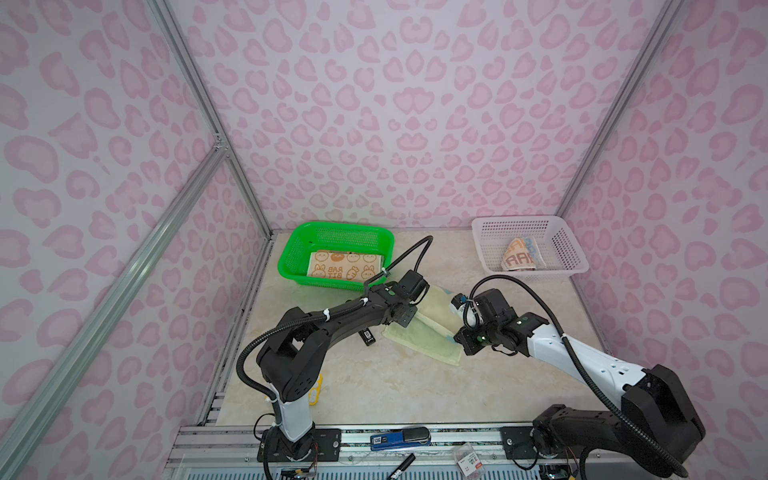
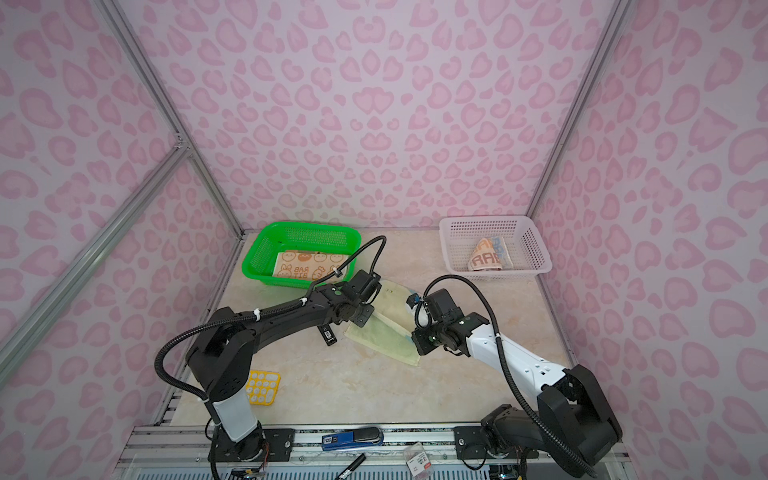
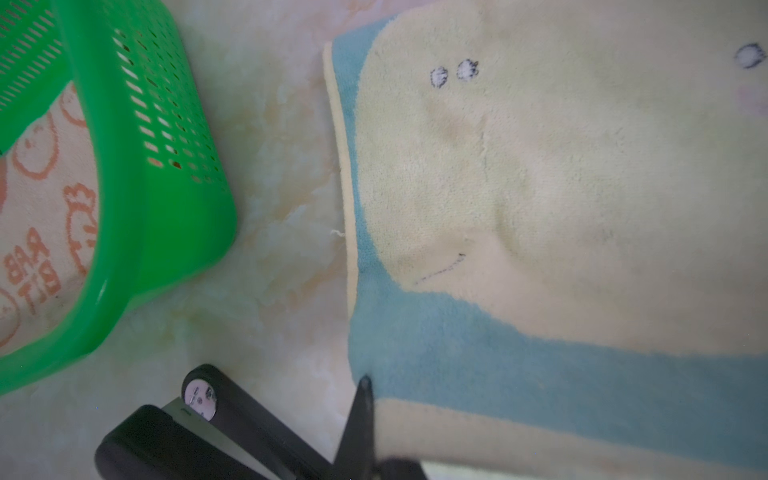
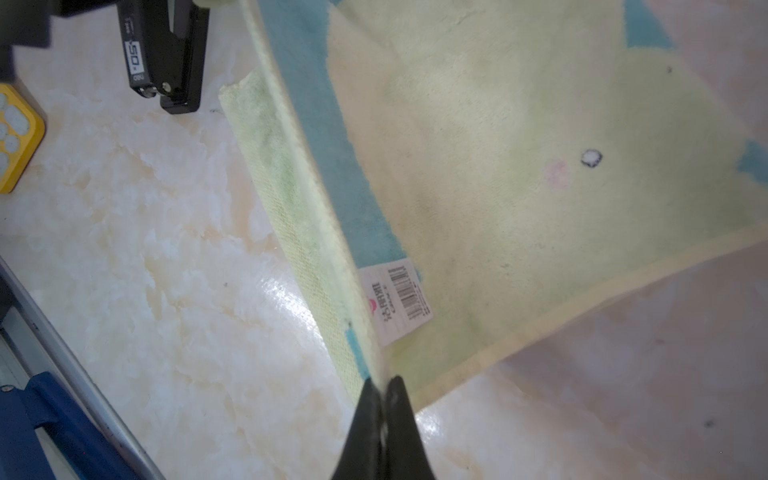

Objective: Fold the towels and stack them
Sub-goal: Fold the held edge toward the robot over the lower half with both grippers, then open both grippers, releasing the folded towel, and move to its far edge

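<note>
At the middle of the surface, my left claw and right claw each pinch an edge of the pale yellow towel, raised mid-fold; next, I judge, both must carry it over evenly and lay the halves square.

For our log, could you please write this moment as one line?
left fingers: shut on pale yellow towel | right fingers: shut on same towel | rabbit towel: in green basket | RAB towel: in white basket
</note>
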You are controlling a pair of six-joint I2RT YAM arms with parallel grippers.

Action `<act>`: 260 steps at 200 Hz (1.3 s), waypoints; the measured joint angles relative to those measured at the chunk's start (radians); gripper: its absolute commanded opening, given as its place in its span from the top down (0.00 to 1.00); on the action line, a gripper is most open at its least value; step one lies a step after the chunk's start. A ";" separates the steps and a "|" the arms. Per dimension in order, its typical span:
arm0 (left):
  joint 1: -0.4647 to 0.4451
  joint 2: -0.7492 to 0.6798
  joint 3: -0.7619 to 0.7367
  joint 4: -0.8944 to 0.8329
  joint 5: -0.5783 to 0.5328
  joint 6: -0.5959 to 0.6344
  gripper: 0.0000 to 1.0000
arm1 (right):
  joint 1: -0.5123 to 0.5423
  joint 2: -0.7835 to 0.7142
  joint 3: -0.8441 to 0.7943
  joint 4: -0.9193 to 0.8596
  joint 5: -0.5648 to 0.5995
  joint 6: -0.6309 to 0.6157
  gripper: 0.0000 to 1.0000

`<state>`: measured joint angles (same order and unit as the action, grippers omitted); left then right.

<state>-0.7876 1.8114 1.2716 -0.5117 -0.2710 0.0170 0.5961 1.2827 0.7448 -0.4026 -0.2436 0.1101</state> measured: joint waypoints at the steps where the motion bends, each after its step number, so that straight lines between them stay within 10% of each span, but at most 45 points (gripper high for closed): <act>1: 0.000 0.000 0.000 0.000 0.000 0.000 0.98 | 0.000 0.000 -0.001 0.002 0.000 0.003 1.00; 102: -0.032 0.024 -0.043 -0.028 -0.018 -0.010 0.97 | 0.055 0.065 -0.153 0.174 -0.045 0.162 0.96; 231: -0.035 -0.186 -0.115 -0.111 -0.149 -0.135 0.01 | 0.084 -0.054 -0.227 0.145 -0.101 0.226 0.56; 260: -0.024 -0.243 -0.121 -0.095 -0.130 -0.142 0.02 | 0.068 -0.170 -0.215 0.127 -0.001 0.253 0.52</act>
<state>-0.8120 1.5681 1.1511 -0.6071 -0.4007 -0.1249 0.6640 1.1126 0.5297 -0.2760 -0.2443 0.3634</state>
